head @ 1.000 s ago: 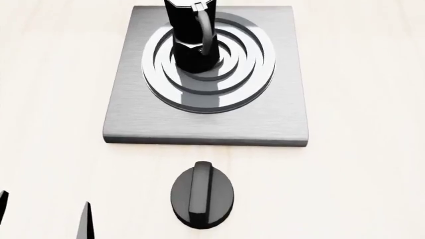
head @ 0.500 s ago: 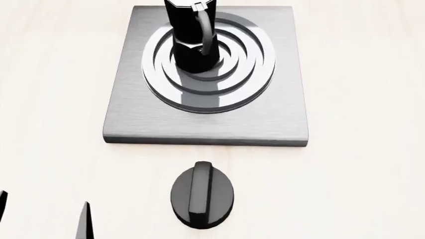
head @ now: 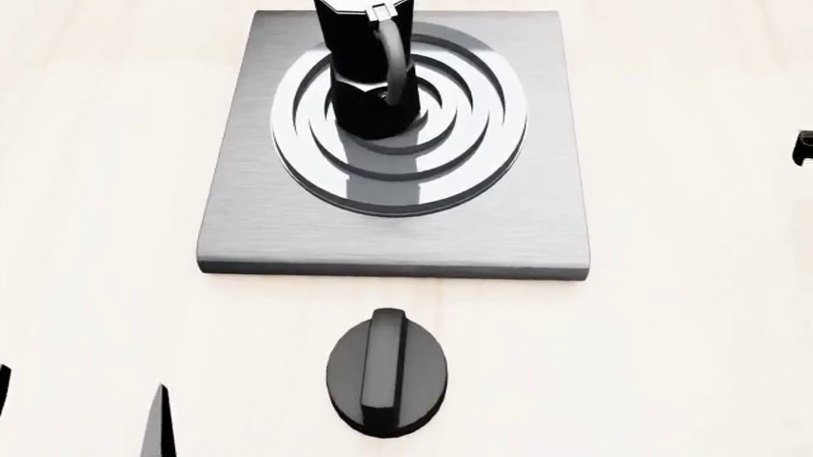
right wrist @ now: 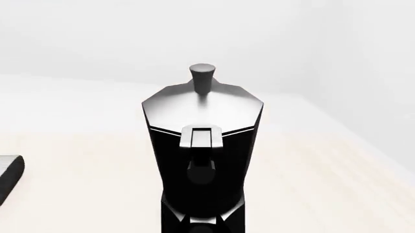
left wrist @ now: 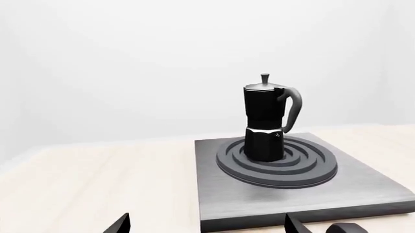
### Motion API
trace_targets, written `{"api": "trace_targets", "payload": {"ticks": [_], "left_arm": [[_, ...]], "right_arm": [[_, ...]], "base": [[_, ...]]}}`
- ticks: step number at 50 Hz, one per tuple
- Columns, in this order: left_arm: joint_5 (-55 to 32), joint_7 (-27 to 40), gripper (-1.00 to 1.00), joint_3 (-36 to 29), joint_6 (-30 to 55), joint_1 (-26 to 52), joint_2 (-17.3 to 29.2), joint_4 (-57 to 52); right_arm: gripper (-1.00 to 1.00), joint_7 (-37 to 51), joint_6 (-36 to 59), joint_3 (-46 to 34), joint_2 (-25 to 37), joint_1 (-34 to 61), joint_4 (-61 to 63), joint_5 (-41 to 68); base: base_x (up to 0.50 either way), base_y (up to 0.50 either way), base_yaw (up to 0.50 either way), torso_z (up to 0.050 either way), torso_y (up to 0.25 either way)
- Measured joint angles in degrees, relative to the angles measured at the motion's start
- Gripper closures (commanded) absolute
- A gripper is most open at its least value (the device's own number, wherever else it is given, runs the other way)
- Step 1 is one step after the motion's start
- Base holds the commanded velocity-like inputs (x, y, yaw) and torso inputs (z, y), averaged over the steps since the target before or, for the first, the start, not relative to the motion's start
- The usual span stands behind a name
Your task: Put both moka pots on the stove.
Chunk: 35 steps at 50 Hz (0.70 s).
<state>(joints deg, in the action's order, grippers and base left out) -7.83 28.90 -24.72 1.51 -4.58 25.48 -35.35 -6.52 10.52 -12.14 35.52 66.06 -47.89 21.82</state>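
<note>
- While one moka pot (head: 368, 67) stands upright on the raised rings at the middle of the stove (head: 254, 219), a second moka pot (right wrist: 202, 150) fills the right wrist view, upright over pale wood, its handle facing the camera.
- Each pot is faceted glossy black with a black lid, a small knob on top, a narrow waist and a curved black handle.
- The stove is a flat square brushed grey plate lying on the light wooden table (head: 686, 362).
- A round black knob (head: 386, 373) with a ridge lies on the table just in front of the stove, apart from it.
- The left gripper (head: 83, 419) shows two dark finger tips spread wide, holding nothing, near the stove's front.
- The right gripper grips the second pot.
- Counted: two pots, one stove, one knob.
</note>
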Motion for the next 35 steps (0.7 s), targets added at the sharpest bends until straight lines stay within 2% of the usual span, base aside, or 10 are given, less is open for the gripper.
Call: {"api": "trace_targets", "payload": {"ticks": [35], "left_arm": [[-1.9, 0.0, -1.00, 0.5, -0.7, 0.1, 0.4, 0.4]], "right_arm": [[1.00, -1.8, -3.9, -3.7, -8.2, 1.8, -0.4, -1.6]], "base": [[0.00, 0.00, 0.00, 0.000, 0.001]]}}
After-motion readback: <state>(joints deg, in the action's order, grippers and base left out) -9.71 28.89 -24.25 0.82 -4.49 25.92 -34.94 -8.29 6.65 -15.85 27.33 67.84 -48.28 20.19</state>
